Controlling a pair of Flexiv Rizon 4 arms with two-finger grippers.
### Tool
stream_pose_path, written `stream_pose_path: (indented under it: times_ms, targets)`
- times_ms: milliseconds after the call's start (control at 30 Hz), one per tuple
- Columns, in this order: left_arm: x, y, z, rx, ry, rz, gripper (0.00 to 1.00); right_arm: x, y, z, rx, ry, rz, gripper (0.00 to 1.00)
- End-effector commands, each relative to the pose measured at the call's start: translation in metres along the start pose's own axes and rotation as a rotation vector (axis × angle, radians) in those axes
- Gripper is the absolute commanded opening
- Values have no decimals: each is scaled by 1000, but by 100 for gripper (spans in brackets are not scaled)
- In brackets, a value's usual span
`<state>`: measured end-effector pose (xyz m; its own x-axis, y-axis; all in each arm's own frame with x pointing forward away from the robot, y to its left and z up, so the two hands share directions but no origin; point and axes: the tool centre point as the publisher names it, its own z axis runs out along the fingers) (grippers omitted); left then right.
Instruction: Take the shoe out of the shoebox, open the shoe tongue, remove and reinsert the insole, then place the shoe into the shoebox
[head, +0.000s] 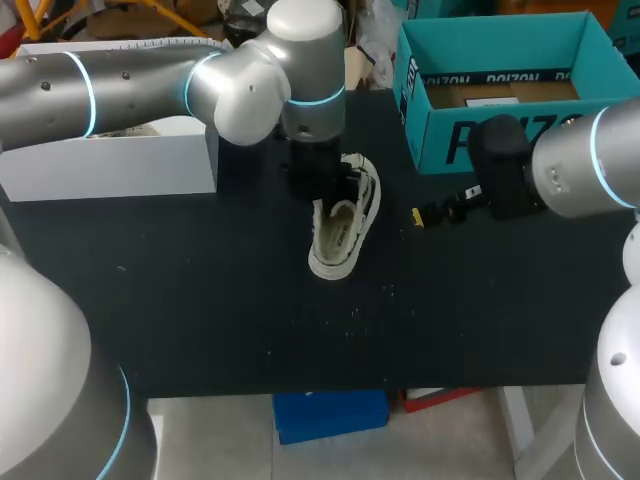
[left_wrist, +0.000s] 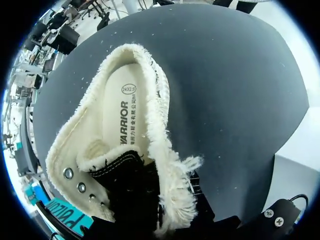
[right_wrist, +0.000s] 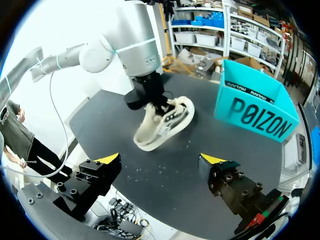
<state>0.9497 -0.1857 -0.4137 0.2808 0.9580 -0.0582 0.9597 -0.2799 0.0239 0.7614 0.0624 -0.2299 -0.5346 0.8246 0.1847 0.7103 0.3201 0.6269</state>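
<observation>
While the shoe (head: 342, 232) lies out on the black table (head: 200, 300), well apart from the shoebox (head: 500, 90), the left end effector (head: 322, 192) hangs directly above it, down at the laced front of its opening. From the left wrist view the shoe (left_wrist: 90, 135) fills a large part: a cream lining with a frayed collar, metal eyelets along one edge, and the insole (left_wrist: 125, 112) lying flat inside (printed side up). Whether the left end effector grips the shoe or merely touches it cannot be told, since dark parts close to the camera hide the contact.

To the right of the shoe, near it but not touching, the right end effector (right_wrist: 160, 160) points toward it, spread wide with nothing between its yellow tips. Seen from there, the shoe (right_wrist: 162, 125) looks tipped rather than flat on its sole.

Beyond the shoe and to its right stands the teal shoebox (right_wrist: 252, 107), open at the top. Far to the left of the shoe sits a white box (head: 110, 160).
</observation>
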Motion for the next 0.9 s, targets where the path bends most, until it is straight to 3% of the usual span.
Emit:
stream_pose_path:
  times_ms: [33,300,600,900]
  targets:
    - [12,-9,-28,-33,17,-21,0,1,1,1,2,-2,0,100]
    - [34,-4,-78,-96,-6,-187,0,1,1,1,2,-2,0,100]
    - [56,19,-143,-222,-160,-647,0,1,1,1,2,-2,0,100]
    - [77,35,-183,-292,-249,-969,0,1,1,1,2,-2,0,100]
